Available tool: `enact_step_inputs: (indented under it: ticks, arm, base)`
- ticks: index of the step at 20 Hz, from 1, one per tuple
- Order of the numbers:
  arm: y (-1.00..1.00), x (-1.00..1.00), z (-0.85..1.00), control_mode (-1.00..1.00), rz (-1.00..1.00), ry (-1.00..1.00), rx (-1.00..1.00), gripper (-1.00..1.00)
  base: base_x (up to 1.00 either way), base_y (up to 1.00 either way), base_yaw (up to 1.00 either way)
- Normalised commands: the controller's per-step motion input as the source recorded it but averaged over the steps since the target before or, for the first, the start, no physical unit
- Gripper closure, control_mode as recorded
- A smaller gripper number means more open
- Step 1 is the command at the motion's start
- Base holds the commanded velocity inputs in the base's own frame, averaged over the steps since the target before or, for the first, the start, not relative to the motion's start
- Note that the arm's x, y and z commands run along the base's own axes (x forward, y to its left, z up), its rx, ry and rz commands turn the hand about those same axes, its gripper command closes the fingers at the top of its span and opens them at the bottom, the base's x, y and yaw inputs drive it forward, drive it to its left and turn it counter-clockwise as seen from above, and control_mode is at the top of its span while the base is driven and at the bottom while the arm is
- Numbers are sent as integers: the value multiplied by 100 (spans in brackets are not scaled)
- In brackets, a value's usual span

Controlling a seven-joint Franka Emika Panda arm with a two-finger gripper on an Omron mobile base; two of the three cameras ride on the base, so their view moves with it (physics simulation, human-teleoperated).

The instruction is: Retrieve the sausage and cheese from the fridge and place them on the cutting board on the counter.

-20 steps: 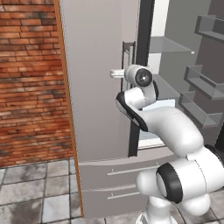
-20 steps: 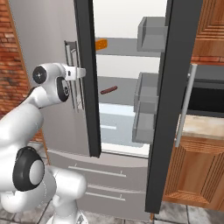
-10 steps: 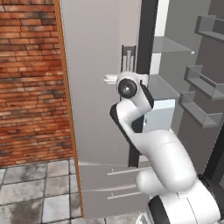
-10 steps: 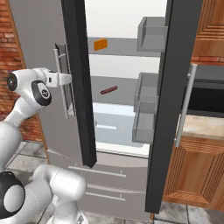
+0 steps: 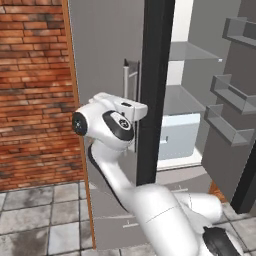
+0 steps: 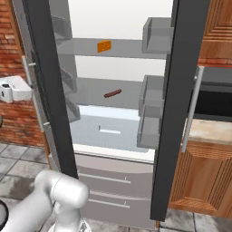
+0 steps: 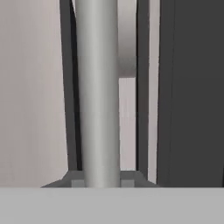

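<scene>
Gripping the left door's handle (image 7: pixel 99 96), the gripper (image 7: pixel 101 178) was clamped on the bar. The fridge (image 6: pixel 113 149) stood open; cheese (image 6: pixel 104 45) and sausage (image 6: pixel 112 93) lay on their shelves, neither yet retrieved.

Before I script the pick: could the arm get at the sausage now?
Probably not yet: the end effector is clamped on the left door handle. The sausage lies unobstructed on its shelf behind open doors.
</scene>
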Motion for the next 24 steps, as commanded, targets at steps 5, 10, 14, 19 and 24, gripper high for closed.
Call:
enact_step_inputs:
  ticks: [5,10,14,19,24]
  arm:
    - [70,-61,0,-100,-40,0,0,100]
    - [61,-2,-11,-100,-24,0,-2,-100]
    - [18,22,-18,-100,-6,0,0,-100]
    - [1,-6,-9,-100,-6,-3,0,-100]
    - [0,-46,0,-100,-7,-9,0,-100]
  base:
    - [0,0,0]
    - [0,0,0]
    - [0,0,0]
    - [0,0,0]
    - [0,0,0]
